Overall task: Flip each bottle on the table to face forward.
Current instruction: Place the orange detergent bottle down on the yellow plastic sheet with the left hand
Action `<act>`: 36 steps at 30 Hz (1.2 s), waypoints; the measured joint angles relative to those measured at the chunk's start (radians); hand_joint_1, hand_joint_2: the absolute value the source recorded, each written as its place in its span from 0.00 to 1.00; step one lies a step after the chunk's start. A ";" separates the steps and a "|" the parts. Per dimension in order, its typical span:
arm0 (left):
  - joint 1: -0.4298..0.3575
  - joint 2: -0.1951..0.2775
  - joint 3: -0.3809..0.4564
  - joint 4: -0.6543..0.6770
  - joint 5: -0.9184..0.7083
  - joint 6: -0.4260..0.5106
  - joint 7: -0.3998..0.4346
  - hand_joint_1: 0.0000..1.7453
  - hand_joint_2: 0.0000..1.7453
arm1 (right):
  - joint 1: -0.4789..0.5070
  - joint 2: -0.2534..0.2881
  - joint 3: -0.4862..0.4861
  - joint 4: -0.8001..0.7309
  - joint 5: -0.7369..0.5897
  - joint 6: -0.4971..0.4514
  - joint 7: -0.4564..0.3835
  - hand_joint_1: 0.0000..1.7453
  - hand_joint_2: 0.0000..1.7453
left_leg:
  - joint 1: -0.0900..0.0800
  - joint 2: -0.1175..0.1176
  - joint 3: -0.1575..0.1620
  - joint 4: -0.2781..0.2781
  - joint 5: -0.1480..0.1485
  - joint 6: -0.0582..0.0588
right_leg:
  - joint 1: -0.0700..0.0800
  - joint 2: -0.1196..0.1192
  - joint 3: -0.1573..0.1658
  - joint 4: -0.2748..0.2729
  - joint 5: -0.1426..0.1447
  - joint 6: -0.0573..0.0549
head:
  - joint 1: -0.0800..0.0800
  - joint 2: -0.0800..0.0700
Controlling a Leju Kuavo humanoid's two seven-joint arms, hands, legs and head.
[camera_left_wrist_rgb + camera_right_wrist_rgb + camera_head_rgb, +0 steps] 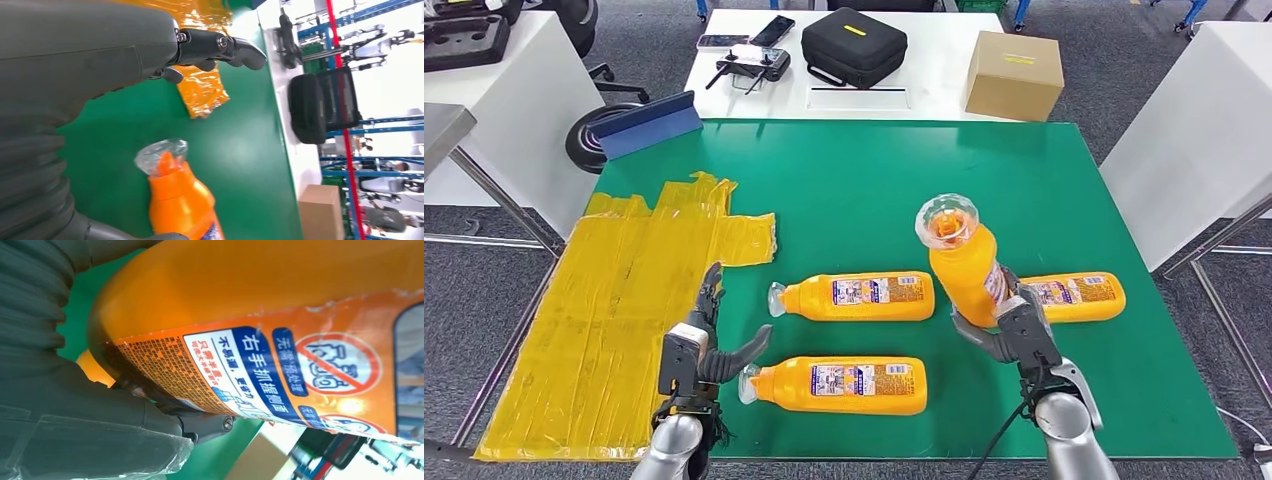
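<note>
Several orange bottles with clear-wrapped caps are on the green table (854,190). My right hand (1014,335) grips one orange bottle (964,262) near its base and holds it lifted, cap up toward the camera; its label (280,375) shows close in the right wrist view. Three bottles lie on their sides, labels up: a middle bottle (856,297), a near bottle (836,385) and a right bottle (1076,296) partly behind the lifted one. My left hand (704,350) hovers open just left of the near bottle's cap (161,156), fingers (220,47) spread, touching nothing.
A sheet of crumpled yellow tape (624,320) covers the table's left part. A blue-edged board (646,124) lies at the far left corner. Behind, a white table carries a black case (854,46), a cardboard box (1014,74), a controller (749,66) and phones.
</note>
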 joint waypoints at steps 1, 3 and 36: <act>-0.001 0.000 -0.001 -0.004 0.000 0.000 0.000 0.00 1.00 | -0.007 0.005 0.011 0.012 -0.004 -0.001 -0.003 1.00 1.00 | 0.000 0.000 0.000 0.000 0.000 0.000 | 0.000 0.000 0.000 0.000 0.000 0.000 | 0.000 0.000; -0.002 0.000 -0.003 -0.011 0.000 0.002 0.001 0.00 1.00 | -0.021 0.013 0.029 0.033 -0.009 -0.003 -0.005 1.00 1.00 | 0.000 0.000 0.000 0.000 0.001 0.000 | 0.000 -0.001 0.000 0.000 0.000 0.000 | 0.000 0.000; -0.219 0.065 -0.132 -0.176 -0.038 -0.198 0.234 0.00 1.00 | -0.265 0.155 0.386 0.267 -0.056 -0.240 -0.144 1.00 1.00 | 0.000 0.000 -0.002 0.000 0.003 0.000 | 0.000 -0.002 -0.002 0.001 0.000 0.000 | 0.000 0.000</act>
